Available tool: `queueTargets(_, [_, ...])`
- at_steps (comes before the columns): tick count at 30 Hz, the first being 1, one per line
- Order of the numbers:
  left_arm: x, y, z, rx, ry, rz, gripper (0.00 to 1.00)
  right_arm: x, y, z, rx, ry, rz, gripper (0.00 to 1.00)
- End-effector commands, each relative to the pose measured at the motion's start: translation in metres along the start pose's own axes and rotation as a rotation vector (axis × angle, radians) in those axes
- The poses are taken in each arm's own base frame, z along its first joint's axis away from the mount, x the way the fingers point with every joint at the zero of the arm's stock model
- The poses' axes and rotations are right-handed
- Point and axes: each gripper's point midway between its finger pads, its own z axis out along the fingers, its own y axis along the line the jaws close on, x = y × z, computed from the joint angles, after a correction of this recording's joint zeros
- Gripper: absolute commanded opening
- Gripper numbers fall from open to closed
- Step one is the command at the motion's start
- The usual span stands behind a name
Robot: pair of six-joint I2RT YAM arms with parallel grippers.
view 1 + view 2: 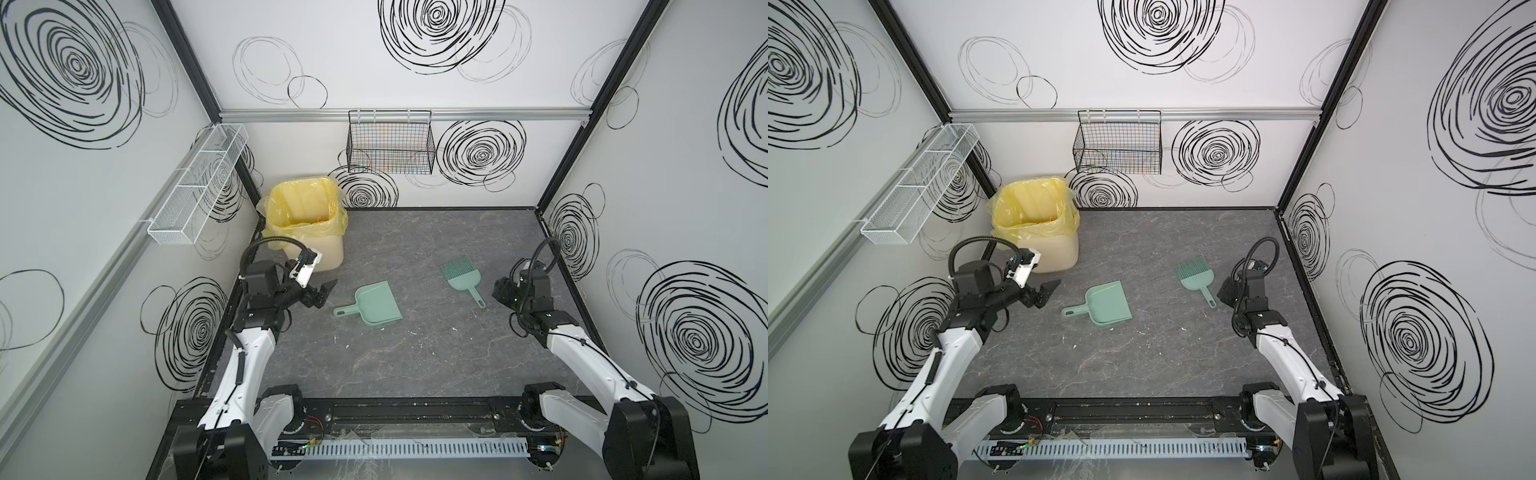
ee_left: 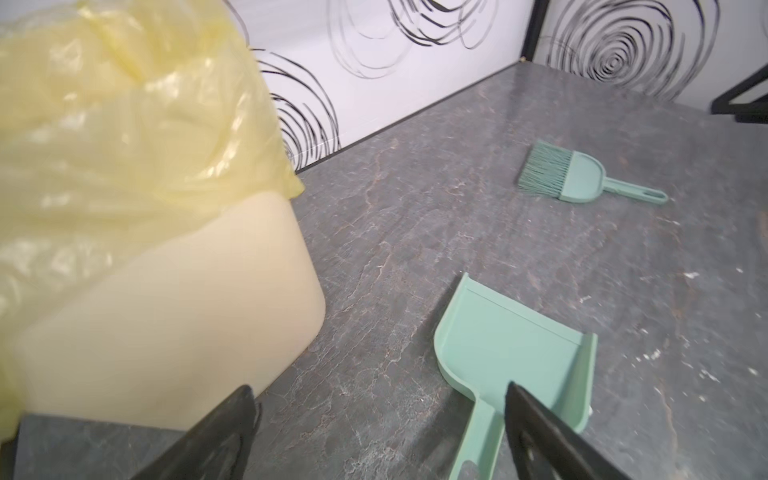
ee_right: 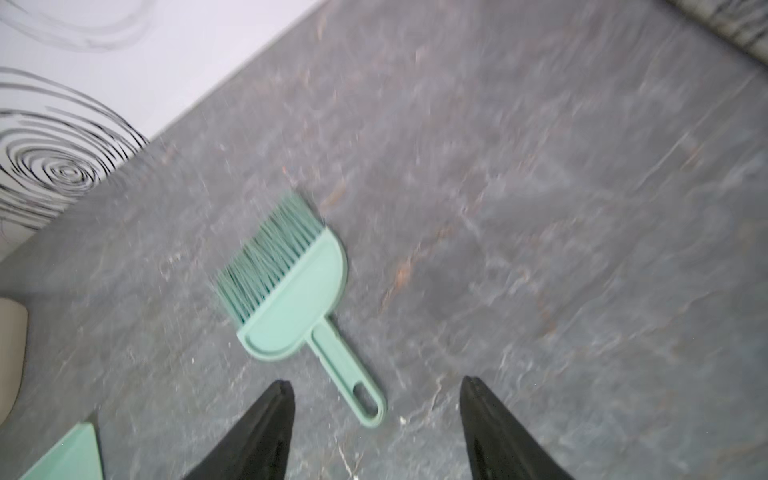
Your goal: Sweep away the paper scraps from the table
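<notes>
The only paper scraps [image 1: 321,217] we can see are orange bits inside the yellow-lined bin [image 1: 328,249], beyond the left end effector [image 1: 325,293], which is the nearer one. The worktop [image 1: 415,365] shows none. The dustpan [image 1: 376,305] lies just ahead of this end effector, handle toward it. The brush [image 1: 461,276] lies likewise before the right end effector [image 3: 376,382]. Both end effectors stand spread apart and hold nothing. We judge the sweeping to be finished.

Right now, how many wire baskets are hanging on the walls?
2. The white mesh basket hangs on the left wall; the black wire basket hangs on the back wall. None looks hidden.
</notes>
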Motion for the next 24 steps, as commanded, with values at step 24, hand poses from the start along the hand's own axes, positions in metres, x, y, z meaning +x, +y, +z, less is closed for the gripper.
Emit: queueTargets(24, [0.030, 0.029, 0.029, -0.413, -0.386, -0.082, 0.96, -0.045, -0.053, -0.017, 0.058, -0.704, -0.236, 1.00])
